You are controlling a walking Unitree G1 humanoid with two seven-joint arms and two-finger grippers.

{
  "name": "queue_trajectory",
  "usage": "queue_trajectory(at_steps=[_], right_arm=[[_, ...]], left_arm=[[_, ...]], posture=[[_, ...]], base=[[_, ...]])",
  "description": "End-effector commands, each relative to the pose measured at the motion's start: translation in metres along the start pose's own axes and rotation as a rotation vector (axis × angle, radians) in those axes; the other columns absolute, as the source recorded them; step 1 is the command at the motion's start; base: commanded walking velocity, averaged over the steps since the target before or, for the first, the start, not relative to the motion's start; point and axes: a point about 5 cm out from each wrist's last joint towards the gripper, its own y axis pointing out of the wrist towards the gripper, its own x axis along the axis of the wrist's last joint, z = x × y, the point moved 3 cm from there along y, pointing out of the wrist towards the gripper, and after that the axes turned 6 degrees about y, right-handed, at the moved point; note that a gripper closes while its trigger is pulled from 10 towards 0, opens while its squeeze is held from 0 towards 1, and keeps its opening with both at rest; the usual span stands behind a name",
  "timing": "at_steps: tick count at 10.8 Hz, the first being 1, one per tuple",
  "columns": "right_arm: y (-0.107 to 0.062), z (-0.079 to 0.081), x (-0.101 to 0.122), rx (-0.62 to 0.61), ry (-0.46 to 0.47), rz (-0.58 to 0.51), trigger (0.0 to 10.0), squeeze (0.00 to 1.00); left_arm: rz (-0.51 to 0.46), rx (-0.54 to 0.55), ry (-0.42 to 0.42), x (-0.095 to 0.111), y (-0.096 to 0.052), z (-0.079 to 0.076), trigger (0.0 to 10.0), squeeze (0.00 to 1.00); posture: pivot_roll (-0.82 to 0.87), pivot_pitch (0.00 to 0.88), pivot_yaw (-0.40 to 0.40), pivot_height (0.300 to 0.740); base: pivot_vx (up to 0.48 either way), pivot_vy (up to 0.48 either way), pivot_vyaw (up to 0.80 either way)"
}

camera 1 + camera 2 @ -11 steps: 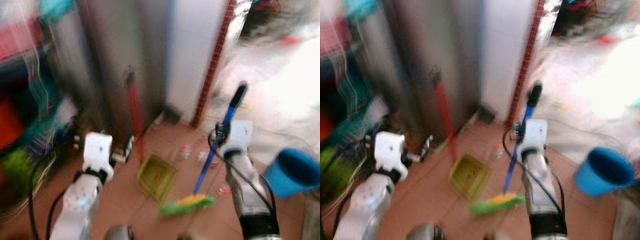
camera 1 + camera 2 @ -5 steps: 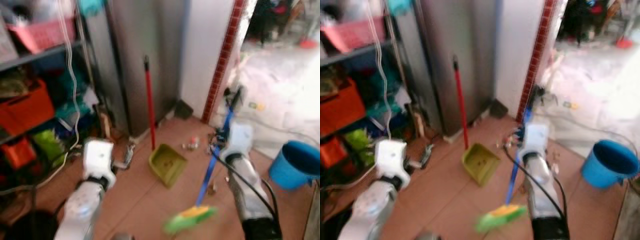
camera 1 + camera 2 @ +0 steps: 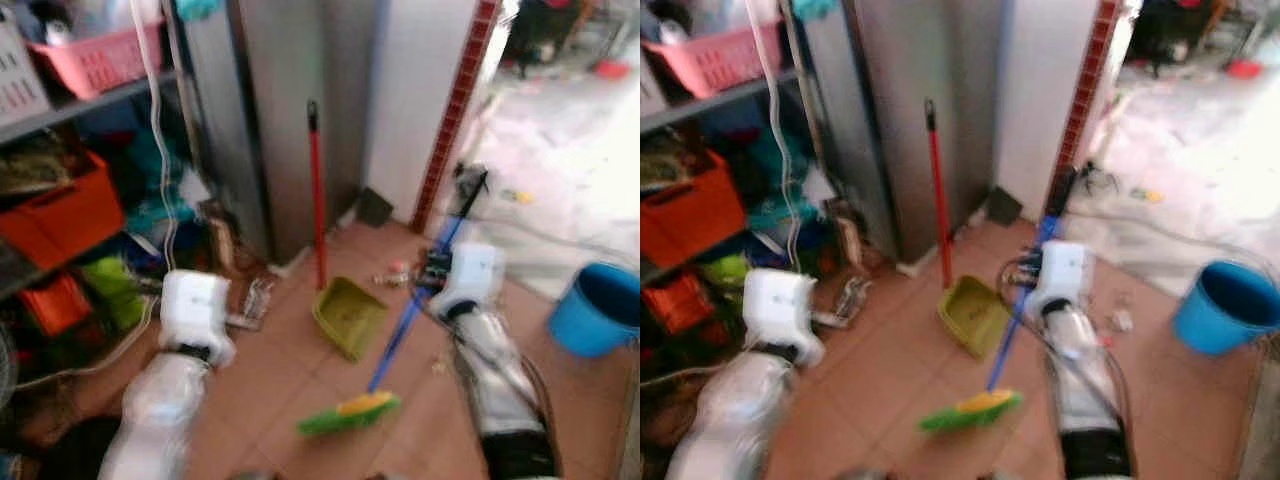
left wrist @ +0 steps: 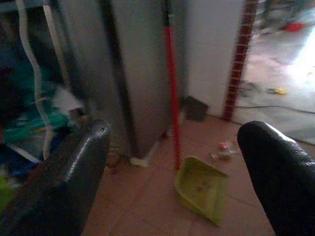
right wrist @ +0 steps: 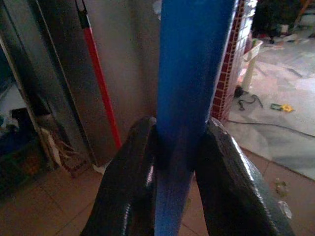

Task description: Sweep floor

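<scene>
The left gripper (image 4: 172, 172) hangs empty with its fingers wide apart, facing the green dustpan (image 3: 349, 316) that stands on its red handle by the steel cabinet (image 3: 270, 110). Just right of it lies a scatter of litter (image 3: 392, 276) on the tiles. Further right, the right gripper (image 5: 174, 162) is clamped on the blue broom handle (image 5: 189, 93), bristles (image 3: 348, 413) on the floor; the sweep seems under way, and next the litter wants drawing toward the pan.

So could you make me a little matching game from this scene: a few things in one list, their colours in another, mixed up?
Things:
1. dustpan
2. bucket
3. broom handle gripped by the right end effector
4. dustpan's upright stick

Colours:
A. red
B. dark blue
C. yellow-green
D. light blue

Pairs: 1-C, 2-D, 3-B, 4-A
</scene>
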Motion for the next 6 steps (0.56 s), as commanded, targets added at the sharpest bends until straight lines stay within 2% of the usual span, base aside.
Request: queue_trajectory(at_steps=[1,3,5,6], right_arm=[[0.004,0.008,0.015,0.033,-0.012,-0.058,0.0,0.0],[0.004,0.022,0.017,0.155,0.062,-0.061,0.0,0.0],[0.006,0.036,0.027,0.312,0.048,-0.079,0.0,0.0],[0.007,0.04,0.032,0.354,0.032,-0.091,0.0,0.0]], left_arm=[[-0.017,0.031,0.041,0.005,0.0,0.009,10.0,0.0],[-0.011,0.0,0.03,0.004,0.003,0.007,10.0,0.0],[0.002,-0.165,0.056,0.003,0.007,-0.008,10.0,0.0],[0.007,-0.201,0.071,0.003,0.009,-0.012,10.0,0.0]], posture=[[-0.02,0.0,-0.01,0.74],[-0.01,0.0,-0.009,0.74],[-0.01,0.0,-0.008,0.74],[-0.01,0.0,-0.006,0.74]], base=[[0.0,0.0,0.0],[0.0,0.0,0.0],[0.0,0.0,0.0],[0.0,0.0,0.0]])
